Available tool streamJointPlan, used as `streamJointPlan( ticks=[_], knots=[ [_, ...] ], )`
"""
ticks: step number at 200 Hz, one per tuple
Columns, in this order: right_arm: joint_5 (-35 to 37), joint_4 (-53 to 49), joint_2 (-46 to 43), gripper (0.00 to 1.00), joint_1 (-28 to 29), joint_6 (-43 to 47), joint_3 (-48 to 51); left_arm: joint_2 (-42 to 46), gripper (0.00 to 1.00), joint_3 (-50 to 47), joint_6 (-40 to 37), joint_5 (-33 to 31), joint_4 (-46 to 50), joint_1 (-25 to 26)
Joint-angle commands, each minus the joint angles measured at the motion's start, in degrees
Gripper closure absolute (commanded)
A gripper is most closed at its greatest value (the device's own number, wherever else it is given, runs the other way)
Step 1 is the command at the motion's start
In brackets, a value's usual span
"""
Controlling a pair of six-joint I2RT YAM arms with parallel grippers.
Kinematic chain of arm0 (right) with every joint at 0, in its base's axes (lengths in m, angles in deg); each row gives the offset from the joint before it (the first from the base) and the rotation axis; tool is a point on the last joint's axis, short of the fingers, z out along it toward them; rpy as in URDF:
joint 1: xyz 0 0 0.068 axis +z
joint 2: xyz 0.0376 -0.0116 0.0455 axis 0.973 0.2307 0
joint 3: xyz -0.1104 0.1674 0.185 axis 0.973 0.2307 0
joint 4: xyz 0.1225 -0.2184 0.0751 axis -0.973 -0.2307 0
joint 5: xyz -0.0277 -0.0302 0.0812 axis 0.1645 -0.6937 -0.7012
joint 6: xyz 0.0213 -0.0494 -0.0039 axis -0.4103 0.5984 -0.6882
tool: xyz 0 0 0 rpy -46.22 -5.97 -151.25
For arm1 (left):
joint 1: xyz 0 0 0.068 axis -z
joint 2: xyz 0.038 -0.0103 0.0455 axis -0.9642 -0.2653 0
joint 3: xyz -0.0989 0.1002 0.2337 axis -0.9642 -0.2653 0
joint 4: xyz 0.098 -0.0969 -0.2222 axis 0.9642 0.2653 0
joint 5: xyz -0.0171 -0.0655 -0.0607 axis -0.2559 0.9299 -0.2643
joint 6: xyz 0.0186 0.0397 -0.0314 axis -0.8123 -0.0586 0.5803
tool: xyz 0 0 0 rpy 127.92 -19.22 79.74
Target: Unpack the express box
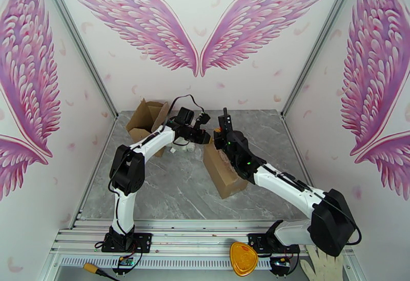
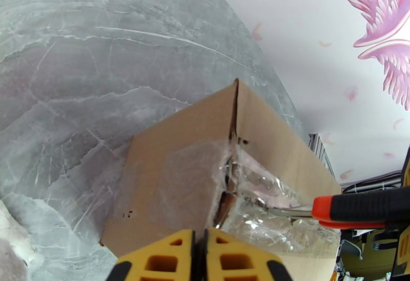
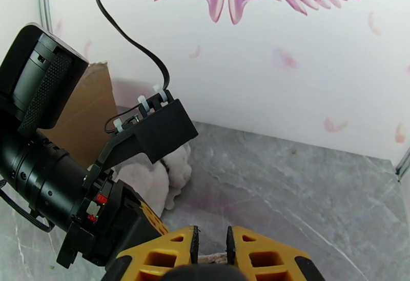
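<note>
Your left gripper is pinched closed at the far edge of the express box, which sits mid-worktop. Your right gripper clamps a cutter, blade tip in the torn tape seam. Risk: the blade slips along the seam toward the left gripper, or its push shoves the box aside.

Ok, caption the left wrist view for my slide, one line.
Shut left tool at the cardboard box, blade of an orange-handled cutter in its torn tape seam.

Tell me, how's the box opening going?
Left gripper shut by taped seam. Right gripper grips orange-black knife, blade in seam. Brown cardboard box not open yet.
</note>
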Motion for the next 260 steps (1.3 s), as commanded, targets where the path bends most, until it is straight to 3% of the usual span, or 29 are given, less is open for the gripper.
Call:
streamJointPlan(
  ticks=[1, 60, 132, 178, 260],
  knots=[
    [0.32, -6.04, -1.99, 1.00, 0.47, -0.30, 2.86, -1.84, 0.86, -2.46, 0.19, -8.65, 1.25, -1.77],
    [-0.16, -6.16, -0.91, 1.00, 0.42, 0.01, 1.78, 1.53, 0.47, -1.31, -2.60, 0.04, -3.95, 0.88],
    [-0.38, -6.03, -1.49, 1.00, 0.42, 1.27, 1.42, -0.93, 0.39, -1.01, -1.57, 3.75, -7.94, 0.82],
    [-0.27, -6.28, -1.38, 1.00, 0.43, 2.24, 0.21, -4.34, 0.48, 1.29, -3.32, 2.52, -3.64, 0.89],
    [-0.73, -7.78, -1.67, 1.00, 0.44, 2.31, -0.71, -4.11, 0.83, -0.43, -3.65, -4.43, -2.65, -0.33]
  ],
)
